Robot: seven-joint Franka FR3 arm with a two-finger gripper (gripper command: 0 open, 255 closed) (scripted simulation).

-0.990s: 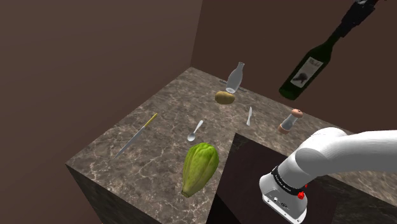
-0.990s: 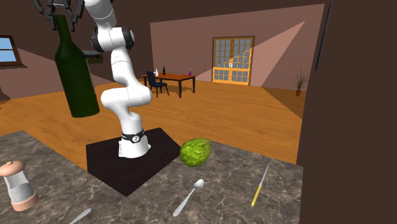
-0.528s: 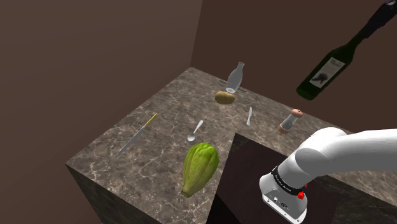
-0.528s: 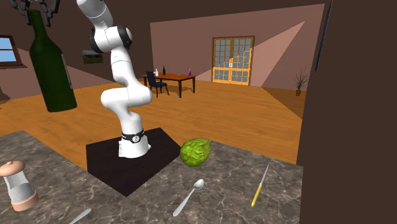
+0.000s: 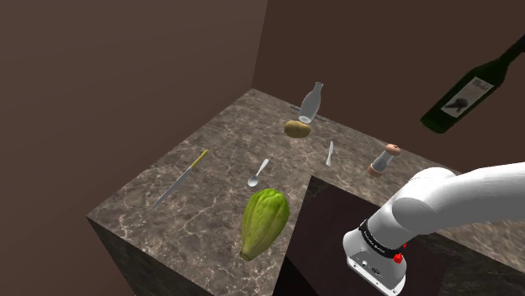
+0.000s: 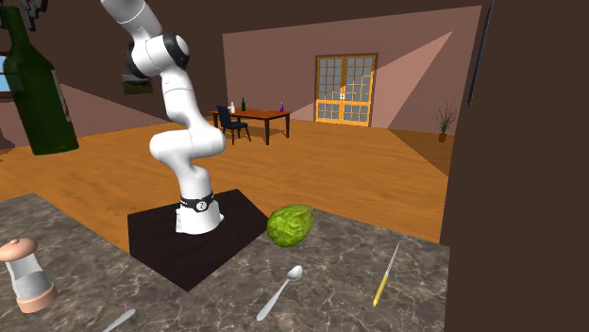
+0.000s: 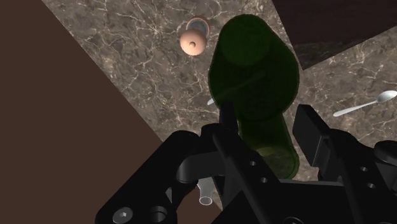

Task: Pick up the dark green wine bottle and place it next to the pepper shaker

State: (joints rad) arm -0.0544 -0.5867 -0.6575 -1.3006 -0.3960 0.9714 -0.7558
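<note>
The dark green wine bottle hangs tilted high in the air, right of and well above the pepper shaker in the shoulder view. In the second exterior view the bottle is at the far left, with my gripper shut on its neck at the top edge. The shaker, clear with a tan cap and base, stands on the marble counter below. In the wrist view my gripper clasps the neck of the bottle, and the shaker lies far below beside it.
On the counter lie a green ridged fruit, a spoon, a knife, a yellow-handled tool, a brown fruit and a clear bottle. The dark stand holds the arm. Brown walls border the counter.
The arm has swung the held bottle steadily toward the shoulder view's right and the second exterior view's left. The things on the counter have not moved.
</note>
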